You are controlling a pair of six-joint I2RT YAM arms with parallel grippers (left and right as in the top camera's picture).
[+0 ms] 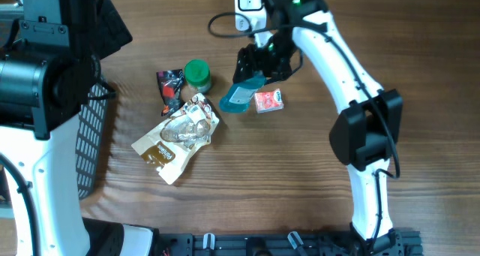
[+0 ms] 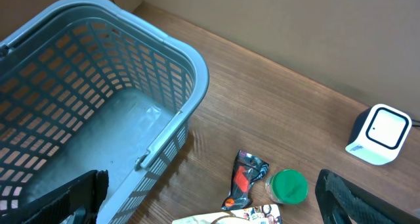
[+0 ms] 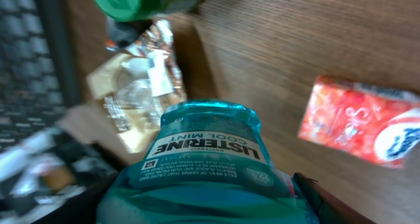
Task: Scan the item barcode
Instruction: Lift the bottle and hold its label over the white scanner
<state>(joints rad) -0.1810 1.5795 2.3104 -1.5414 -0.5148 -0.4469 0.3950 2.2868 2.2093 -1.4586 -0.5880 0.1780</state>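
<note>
Teal mouthwash bottle [image 3: 209, 159] in the grip of right tool [image 1: 255, 73], near red packet [image 3: 361, 129].

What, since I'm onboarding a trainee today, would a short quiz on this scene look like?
1. True or false: the right gripper is closed on the Listerine bottle.
2. In the overhead view, where does the scanner sit relative to the bottle? A) toward the top edge B) toward the bottom edge C) toward the left edge
3. Fill in: the jar has a ____ lid.

Key: 1 true; 2 A; 3 green.
</note>
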